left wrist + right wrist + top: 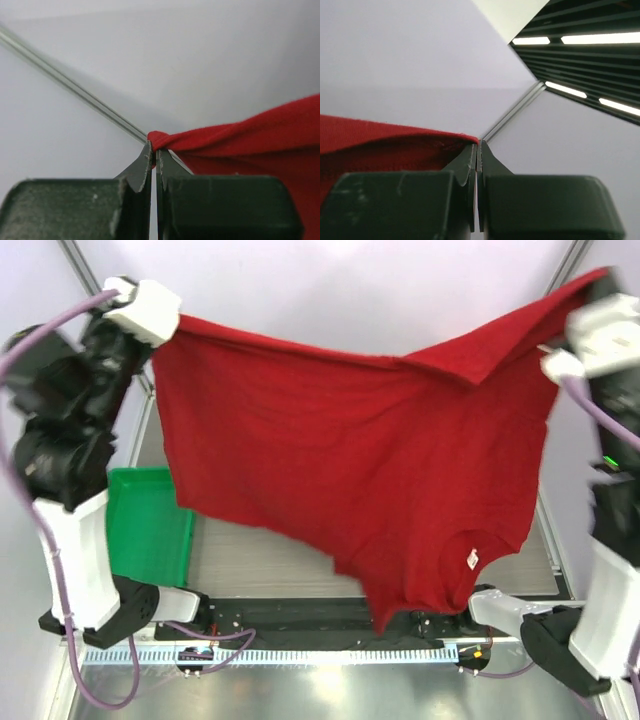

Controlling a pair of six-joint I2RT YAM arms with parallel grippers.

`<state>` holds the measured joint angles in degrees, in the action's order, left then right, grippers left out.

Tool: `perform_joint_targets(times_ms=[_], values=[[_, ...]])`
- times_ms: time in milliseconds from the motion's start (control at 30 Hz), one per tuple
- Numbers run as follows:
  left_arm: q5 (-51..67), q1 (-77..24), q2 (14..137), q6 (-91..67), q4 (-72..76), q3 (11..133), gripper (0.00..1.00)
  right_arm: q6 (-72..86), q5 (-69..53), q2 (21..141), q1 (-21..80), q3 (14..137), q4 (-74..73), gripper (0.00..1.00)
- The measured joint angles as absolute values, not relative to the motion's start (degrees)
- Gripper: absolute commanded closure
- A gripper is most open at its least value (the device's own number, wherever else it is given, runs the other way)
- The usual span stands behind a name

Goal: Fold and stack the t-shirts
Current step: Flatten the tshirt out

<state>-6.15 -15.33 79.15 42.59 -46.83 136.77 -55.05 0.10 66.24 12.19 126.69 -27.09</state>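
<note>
The deep red t-shirt (350, 470) hangs in the air above the table (260, 562), stretched wide between the two raised arms; its upper edge runs from the top left across to the top right, and the cloth drapes down toward the arm bases, with the small white neck label (472, 559) low on the right side; whether the lowest fold touches anything below cannot be told. The left gripper (154, 150) is clamped on a bunched corner of the shirt, its fingers pressed together with red cloth pinched at the tips; the right gripper (478, 147) is likewise closed tight on the opposite corner, the red edge running in from the left to meet its tips. A green tray (145, 525) lies on the table at the left, beside the left arm and partly behind the hanging cloth.
</note>
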Motion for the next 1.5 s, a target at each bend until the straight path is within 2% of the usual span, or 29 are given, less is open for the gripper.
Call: perform_joint_targets(times_ms=[133,300,433,567,733,900,1033,1233,1500], values=[[-6.63,-15.14,80.97,44.03,-44.45,125.40,1.00,-57.80,1.61,68.90,12.12,112.55,-24.01,0.99],[-5.56,-14.22,91.13,44.14,-42.50,114.50,1.00,-60.38,1.45,76.07,11.42,94.63,-20.36,0.99],[-3.18,-13.89,101.10,43.46,-41.01,106.63,0.99,-60.82,1.13,84.01,10.48,85.19,-17.76,0.99],[-1.85,-13.87,111.96,42.39,-38.94,105.38,1.00,-60.60,1.21,94.63,9.28,81.87,-14.33,0.99],[-1.30,-13.23,123.04,40.97,-35.88,107.96,1.00,-59.33,3.36,111.09,8.47,90.48,-12.01,0.99],[-2.20,-11.35,134.19,39.59,-33.74,120.31,1.00,-58.46,6.92,130.15,8.36,110.87,-11.49,0.99],[-4.36,-9.96,139.74,39.16,-28.27,127.26,1.00,-58.08,9.13,139.76,8.43,124.07,-11.75,0.99],[-5.69,-8.78,140.64,37.28,-19.75,127.63,1.00,-56.64,10.44,142.93,9.06,130.98,-8.99,0.99],[-6.72,-8.54,140.46,35.79,-15.68,128.22,1.00,-56.36,10.92,142.89,10.35,131.92,-5.19,0.99]])
